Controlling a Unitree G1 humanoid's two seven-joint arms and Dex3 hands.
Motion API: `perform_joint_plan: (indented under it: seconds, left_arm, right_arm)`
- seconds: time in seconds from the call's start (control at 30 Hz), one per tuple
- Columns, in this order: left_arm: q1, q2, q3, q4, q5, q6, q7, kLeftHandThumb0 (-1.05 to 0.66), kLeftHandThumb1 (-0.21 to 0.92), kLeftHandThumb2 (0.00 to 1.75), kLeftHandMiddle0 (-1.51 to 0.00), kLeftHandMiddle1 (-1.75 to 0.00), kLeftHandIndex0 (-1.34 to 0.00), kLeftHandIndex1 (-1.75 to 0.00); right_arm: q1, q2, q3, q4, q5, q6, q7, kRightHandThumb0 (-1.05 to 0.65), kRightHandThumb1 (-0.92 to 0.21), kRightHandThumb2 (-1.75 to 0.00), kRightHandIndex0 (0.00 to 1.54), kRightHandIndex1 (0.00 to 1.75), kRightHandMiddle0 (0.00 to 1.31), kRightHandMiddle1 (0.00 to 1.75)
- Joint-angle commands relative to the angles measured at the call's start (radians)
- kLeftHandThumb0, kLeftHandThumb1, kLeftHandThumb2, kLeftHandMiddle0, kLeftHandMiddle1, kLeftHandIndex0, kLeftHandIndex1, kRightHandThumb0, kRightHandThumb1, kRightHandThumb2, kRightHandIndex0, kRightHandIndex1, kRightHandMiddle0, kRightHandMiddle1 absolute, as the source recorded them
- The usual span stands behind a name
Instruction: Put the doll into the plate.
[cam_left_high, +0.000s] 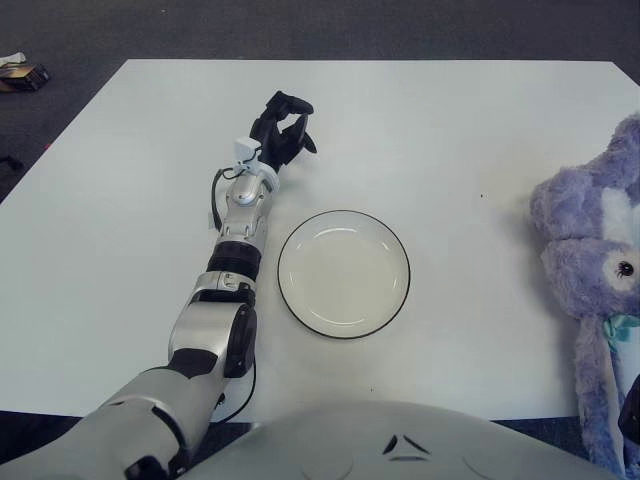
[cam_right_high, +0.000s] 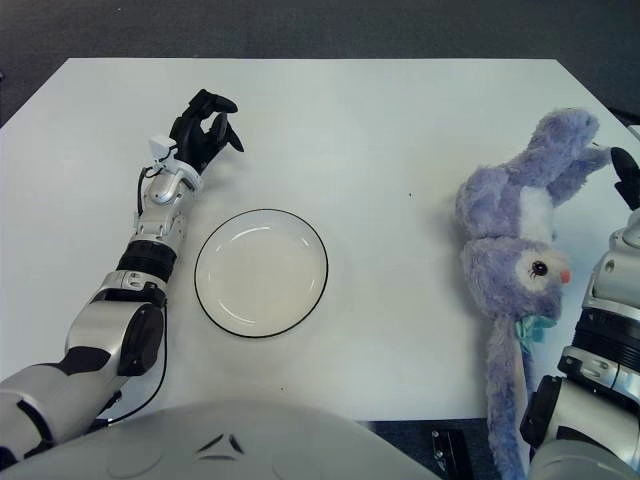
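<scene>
A purple plush bunny doll (cam_right_high: 525, 255) lies on the right side of the white table, its long ears hanging over the front edge. It also shows in the left eye view (cam_left_high: 585, 240). An empty white plate (cam_right_high: 261, 272) with a thin black rim sits left of the table's middle, well apart from the doll. My right hand (cam_right_high: 626, 178) shows at the right edge, right beside the doll's raised upper limb; most of the hand is out of view. My left hand (cam_left_high: 283, 125) is beyond the plate to its upper left, fingers relaxed and holding nothing.
The white table (cam_left_high: 420, 130) has dark carpet around it. A small dark object (cam_left_high: 22, 75) lies on the floor at the far left. My left forearm (cam_left_high: 240, 235) stretches along the plate's left side. My torso (cam_left_high: 400, 445) fills the bottom edge.
</scene>
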Motion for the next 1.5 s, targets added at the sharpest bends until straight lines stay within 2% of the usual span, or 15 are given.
perform_joint_plan:
  seconds: [0.0, 0.27, 0.5, 0.67, 1.0, 1.13, 1.47]
  left_arm:
    - [-0.015, 0.011, 0.001, 0.002, 0.003, -0.013, 0.011, -0.35, 0.92, 0.41, -0.85, -1.69, -0.32, -1.63]
    - [-0.013, 0.020, -0.002, -0.009, 0.024, -0.005, 0.047, -0.35, 0.92, 0.41, -0.84, -1.68, -0.32, -1.63]
    - [-0.012, 0.021, -0.004, -0.010, 0.024, -0.005, 0.052, -0.35, 0.92, 0.41, -0.83, -1.68, -0.32, -1.64]
    - [-0.005, 0.018, -0.007, -0.017, 0.033, -0.003, 0.069, -0.35, 0.92, 0.41, -0.83, -1.68, -0.32, -1.63]
    - [-0.003, 0.019, -0.014, -0.021, 0.032, -0.001, 0.076, -0.35, 0.92, 0.41, -0.83, -1.68, -0.32, -1.63]
    - [0.006, 0.013, -0.011, -0.022, 0.026, -0.014, 0.079, -0.35, 0.92, 0.40, -0.82, -1.67, -0.33, -1.62]
    - [0.011, 0.010, -0.008, -0.022, 0.020, -0.023, 0.075, -0.35, 0.92, 0.39, -0.82, -1.67, -0.34, -1.61]
  right_arm:
    - [-0.015, -0.001, 0.002, 0.004, 0.014, 0.010, 0.000, -0.36, -0.92, -0.26, 0.81, 1.33, 0.47, 1.46]
    - [-0.069, 0.031, 0.059, 0.061, 0.043, -0.044, -0.007, -0.36, -0.92, -0.26, 0.82, 1.31, 0.48, 1.45]
    - [-0.074, 0.030, 0.067, 0.074, 0.049, -0.056, -0.014, -0.36, -0.92, -0.25, 0.83, 1.30, 0.48, 1.44]
    - [-0.158, 0.058, 0.128, 0.160, 0.043, -0.095, -0.043, -0.36, -0.92, -0.25, 0.82, 1.29, 0.49, 1.44]
    - [-0.175, 0.055, 0.142, 0.192, 0.051, -0.113, -0.057, -0.36, -0.92, -0.25, 0.82, 1.28, 0.49, 1.44]
    - [-0.237, 0.108, 0.168, 0.244, 0.078, -0.155, -0.058, -0.36, -0.92, -0.24, 0.83, 1.29, 0.49, 1.43]
    - [-0.259, 0.115, 0.187, 0.291, 0.086, -0.186, -0.078, -0.36, -0.92, -0.24, 0.84, 1.29, 0.50, 1.43]
